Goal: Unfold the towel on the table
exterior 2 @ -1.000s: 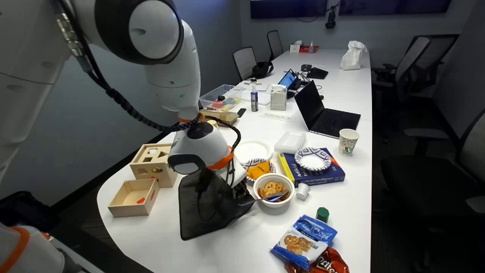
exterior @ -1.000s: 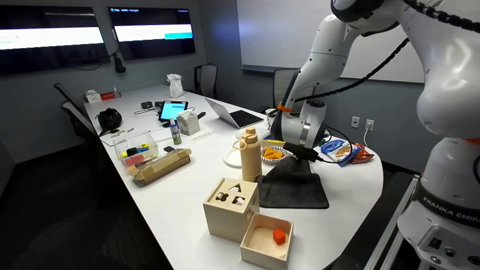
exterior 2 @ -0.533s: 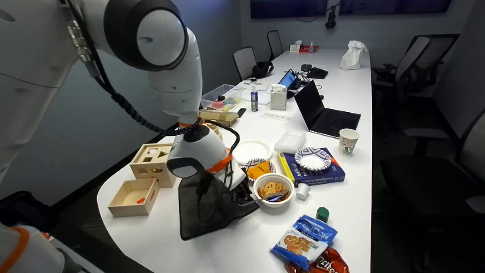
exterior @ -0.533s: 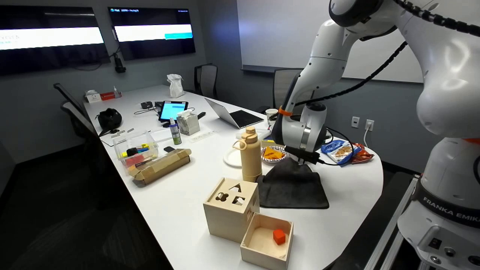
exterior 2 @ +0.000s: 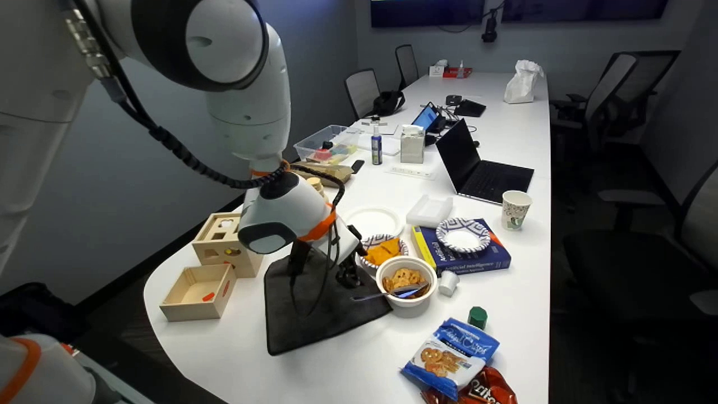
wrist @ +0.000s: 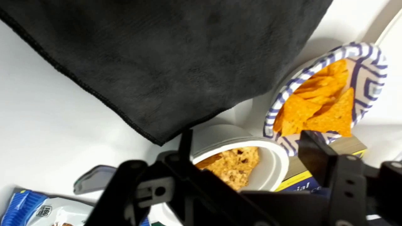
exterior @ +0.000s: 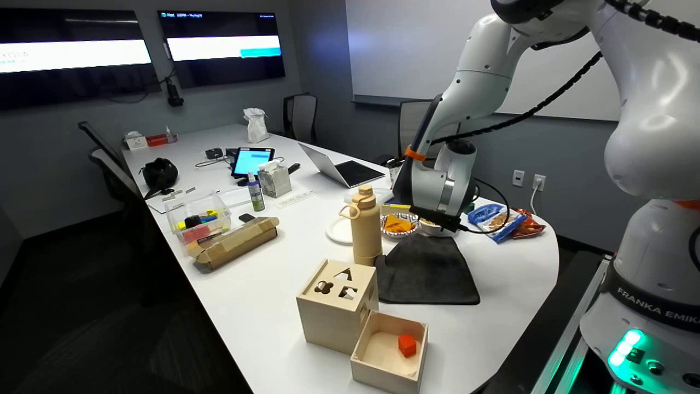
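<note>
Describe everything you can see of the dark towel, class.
The towel looks like soft charcoal cloth with a black stitched hem. It lies spread fairly flat on the white table, one edge seemingly bunched near the bottle. One corner sits beside the cookie bowl; whether they touch is unclear, as is whether a layer is folded beneath. The open jaws are not holding it.

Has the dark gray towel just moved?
Yes: in an exterior view, the dark gray towel has dropped at its formerly raised end, now reaching further toward the green block.
</note>
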`<action>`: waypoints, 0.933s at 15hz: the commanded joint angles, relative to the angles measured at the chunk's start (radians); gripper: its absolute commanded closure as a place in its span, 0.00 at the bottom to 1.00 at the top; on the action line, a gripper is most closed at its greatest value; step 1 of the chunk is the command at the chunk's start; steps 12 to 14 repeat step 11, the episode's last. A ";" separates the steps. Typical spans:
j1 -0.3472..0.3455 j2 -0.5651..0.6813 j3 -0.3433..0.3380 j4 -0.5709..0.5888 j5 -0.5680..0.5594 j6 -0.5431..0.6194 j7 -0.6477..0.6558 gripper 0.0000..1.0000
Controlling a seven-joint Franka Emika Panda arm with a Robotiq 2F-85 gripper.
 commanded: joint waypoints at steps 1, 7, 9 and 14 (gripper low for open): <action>-0.084 -0.078 0.077 -0.092 -0.098 -0.117 -0.006 0.00; -0.070 -0.156 0.082 -0.179 -0.080 -0.256 -0.085 0.00; -0.039 -0.196 0.071 -0.220 -0.049 -0.239 -0.099 0.00; -0.010 -0.234 0.067 -0.252 -0.022 -0.237 -0.113 0.00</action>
